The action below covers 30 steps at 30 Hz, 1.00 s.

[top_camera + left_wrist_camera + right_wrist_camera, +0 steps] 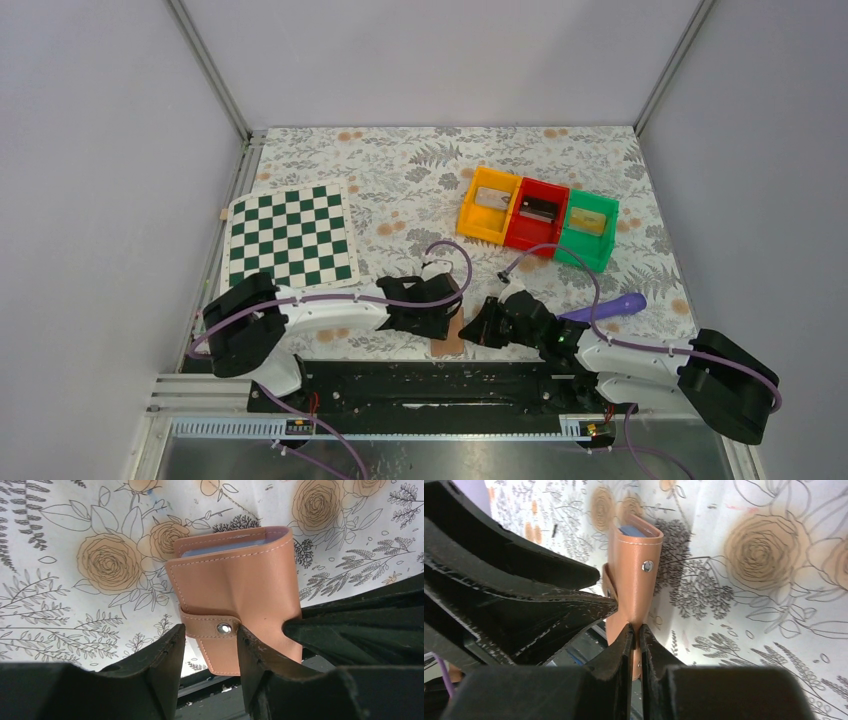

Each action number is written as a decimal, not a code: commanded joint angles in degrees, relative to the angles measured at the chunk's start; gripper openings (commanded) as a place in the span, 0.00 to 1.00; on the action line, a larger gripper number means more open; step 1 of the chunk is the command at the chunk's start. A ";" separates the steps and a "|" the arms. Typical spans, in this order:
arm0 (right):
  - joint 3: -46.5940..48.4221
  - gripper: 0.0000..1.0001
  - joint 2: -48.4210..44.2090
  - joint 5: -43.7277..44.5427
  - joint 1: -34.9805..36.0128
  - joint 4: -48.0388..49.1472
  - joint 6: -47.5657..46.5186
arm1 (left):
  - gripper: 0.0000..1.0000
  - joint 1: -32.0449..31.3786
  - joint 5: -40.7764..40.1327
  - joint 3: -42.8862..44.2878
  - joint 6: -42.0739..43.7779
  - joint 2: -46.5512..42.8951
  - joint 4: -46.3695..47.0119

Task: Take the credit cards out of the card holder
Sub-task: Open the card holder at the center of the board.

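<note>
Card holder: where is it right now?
In the top view the card holder is at the table's near edge, between the two claws: right claw pinching its edge, left claw straddling its snap strap.

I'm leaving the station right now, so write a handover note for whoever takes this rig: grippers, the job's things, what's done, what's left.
Right gripper: shut on one thin edge of the card holder, which sits at the near edge of the table, between the arms.
Left gripper: fingers flank the snap strap; unclear whether they squeeze it.
Credit cards: a blue edge shows inside the closed holder.
Done: holder gripped, nothing more.
Left: unsnap the strap, open the holder, draw the cards out.
</note>
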 commanded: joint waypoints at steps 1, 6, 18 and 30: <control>1.45 0.00 0.42 1.39 0.43 2.51 -0.41 | 0.43 -0.79 1.27 1.64 -0.79 2.64 1.73; 1.49 0.00 0.22 1.49 0.43 2.44 -0.65 | 0.46 -0.86 0.32 1.80 -0.82 3.41 0.63; 0.65 0.00 0.20 1.43 0.43 3.21 -0.64 | 0.47 -2.59 -0.67 6.69 -1.19 3.03 -1.25; 0.56 0.00 -0.31 1.50 0.43 2.97 -0.62 | 0.41 -2.68 -2.81 5.86 -2.36 4.95 -3.16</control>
